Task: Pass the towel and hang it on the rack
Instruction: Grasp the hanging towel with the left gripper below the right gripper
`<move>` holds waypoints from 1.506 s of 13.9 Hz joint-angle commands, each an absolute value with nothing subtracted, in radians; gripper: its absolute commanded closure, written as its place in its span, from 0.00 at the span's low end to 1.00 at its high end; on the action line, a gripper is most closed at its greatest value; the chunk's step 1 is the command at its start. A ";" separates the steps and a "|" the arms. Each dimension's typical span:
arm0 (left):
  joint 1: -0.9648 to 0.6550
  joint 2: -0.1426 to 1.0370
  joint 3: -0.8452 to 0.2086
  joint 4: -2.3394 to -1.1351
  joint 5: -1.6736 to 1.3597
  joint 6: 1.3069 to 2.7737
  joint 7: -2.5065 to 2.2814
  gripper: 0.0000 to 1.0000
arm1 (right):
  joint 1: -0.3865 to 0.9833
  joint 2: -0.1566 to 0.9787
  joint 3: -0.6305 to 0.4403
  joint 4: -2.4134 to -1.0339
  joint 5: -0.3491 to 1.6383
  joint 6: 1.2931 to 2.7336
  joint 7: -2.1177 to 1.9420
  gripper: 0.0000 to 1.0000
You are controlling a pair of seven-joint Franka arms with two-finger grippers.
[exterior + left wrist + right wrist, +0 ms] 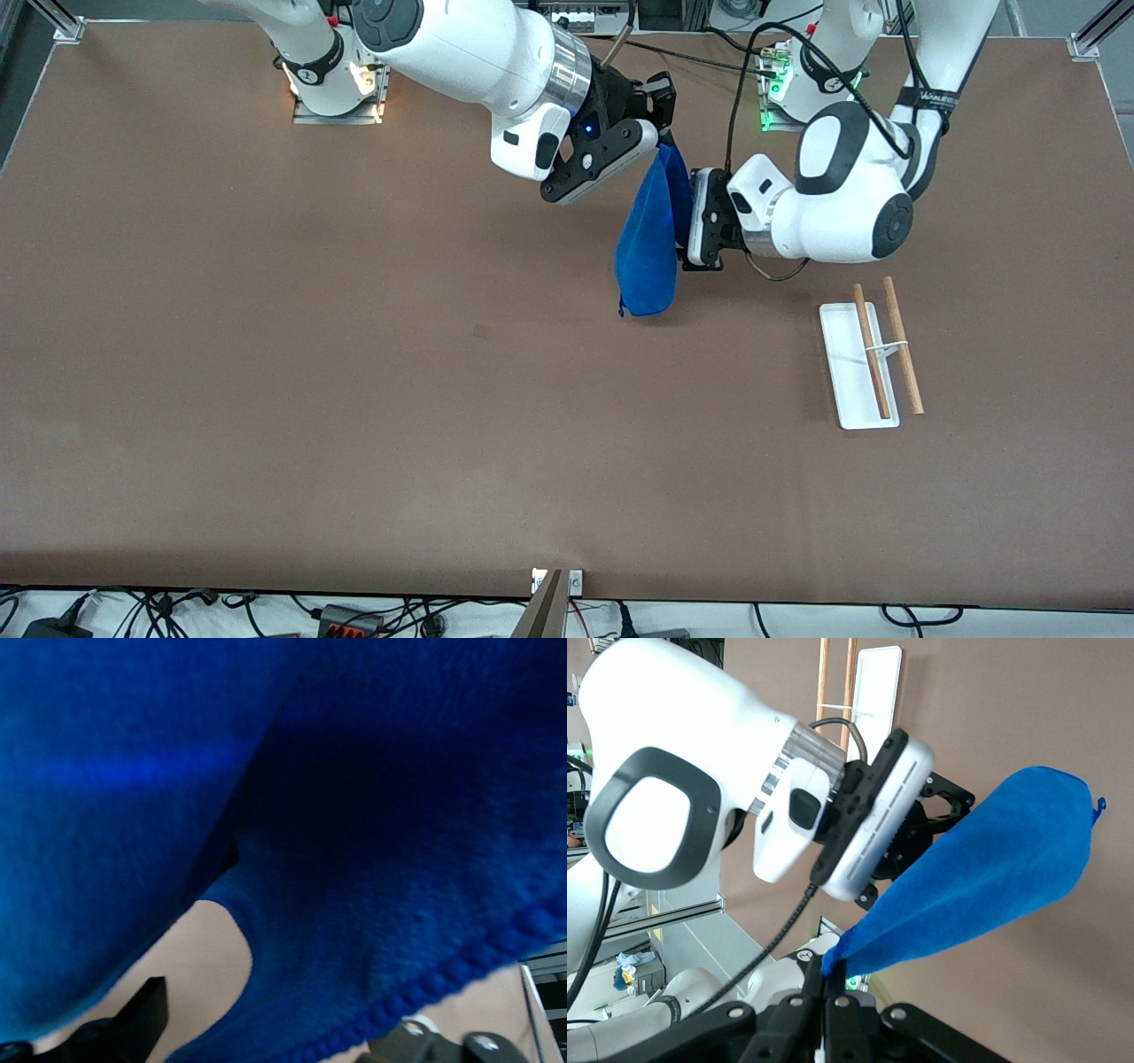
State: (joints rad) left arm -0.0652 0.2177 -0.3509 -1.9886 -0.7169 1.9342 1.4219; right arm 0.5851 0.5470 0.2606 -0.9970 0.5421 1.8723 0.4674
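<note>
From the front, you see the right gripper clamped on the top corner of the towel, which hangs lengthwise over the table; the left gripper presses in beside it, and its jaws are wide open. The rack stands toward the left arm's end, rods running toward the camera. In the left wrist view, the towel fills the frame between the fingers. In the right wrist view, the towel hangs from pinched fingertips, touching the left gripper.
</note>
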 commanded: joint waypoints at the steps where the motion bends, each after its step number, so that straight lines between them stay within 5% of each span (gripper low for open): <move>1: -0.072 0.195 -0.380 -2.003 -0.744 1.999 1.450 0.34 | 0.591 0.548 0.261 -0.991 0.528 1.875 0.485 1.00; 3: -0.060 0.196 -0.380 -2.005 -0.745 2.017 1.444 0.85 | 0.591 0.548 0.261 -0.991 0.528 1.875 0.485 1.00; 4: -0.055 0.196 -0.379 -2.006 -0.746 2.019 1.437 0.99 | 0.591 0.548 0.261 -0.991 0.528 1.875 0.485 1.00; 10: -0.042 0.196 -0.367 -2.003 -0.741 2.025 1.402 0.99 | 0.591 0.548 0.261 -0.991 0.528 1.875 0.483 1.00; 11: -0.016 0.195 -0.368 -2.002 -0.733 2.023 1.402 0.99 | 0.591 0.548 0.261 -0.991 0.528 1.873 0.485 0.82; 12: 0.001 0.192 -0.367 -2.000 -0.729 2.020 1.408 0.99 | 0.588 0.548 0.261 -0.991 0.523 1.865 0.483 0.01; 21: 0.202 0.152 -0.365 -1.895 -0.476 1.819 1.310 0.99 | 0.561 0.528 0.249 -1.017 0.286 1.784 0.476 0.00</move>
